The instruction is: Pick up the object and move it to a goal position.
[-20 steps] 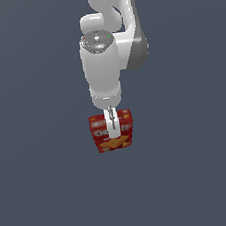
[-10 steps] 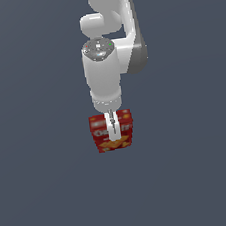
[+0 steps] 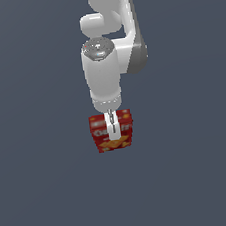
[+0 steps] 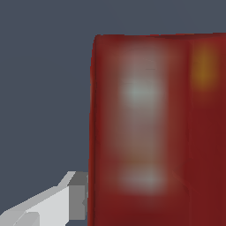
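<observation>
Unmoved: one box [image 3: 113, 131] (one hand [image 3: 113, 130])

cracker box [image 4: 154, 132]: lettering blurred, cut off | hand [image 3: 113, 127]: far finger hidden

background: one plain dark blue-grey field [image 3: 40, 195] fills the exterior view from edge to edge | same flat colour in the wrist view [image 4: 44, 88] | surface: smooth, without texture or pattern | light: soft and even, slightly darker toward the upper part of the exterior view
</observation>
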`<state>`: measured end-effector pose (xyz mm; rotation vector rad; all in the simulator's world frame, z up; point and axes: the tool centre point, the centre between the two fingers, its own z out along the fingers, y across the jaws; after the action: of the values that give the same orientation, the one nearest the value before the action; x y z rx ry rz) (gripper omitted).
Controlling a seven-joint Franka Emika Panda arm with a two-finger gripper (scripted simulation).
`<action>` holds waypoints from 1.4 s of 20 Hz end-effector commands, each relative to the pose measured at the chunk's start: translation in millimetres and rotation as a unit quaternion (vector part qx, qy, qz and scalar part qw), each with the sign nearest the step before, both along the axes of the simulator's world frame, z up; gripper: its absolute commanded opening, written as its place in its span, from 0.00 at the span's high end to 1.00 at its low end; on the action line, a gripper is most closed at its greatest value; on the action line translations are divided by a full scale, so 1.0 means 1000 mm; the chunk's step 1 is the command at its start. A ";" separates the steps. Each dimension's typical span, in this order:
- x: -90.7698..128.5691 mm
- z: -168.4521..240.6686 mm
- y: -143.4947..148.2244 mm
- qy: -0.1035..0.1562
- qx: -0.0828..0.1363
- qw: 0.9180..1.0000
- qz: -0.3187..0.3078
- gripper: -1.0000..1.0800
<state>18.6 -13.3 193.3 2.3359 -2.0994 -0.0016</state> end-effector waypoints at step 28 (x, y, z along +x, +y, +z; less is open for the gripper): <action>-0.054 0.205 -0.134 -0.001 0.000 1.000 -0.001 1.00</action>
<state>-33.9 -142.3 389.5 2.3349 -2.1034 -0.0003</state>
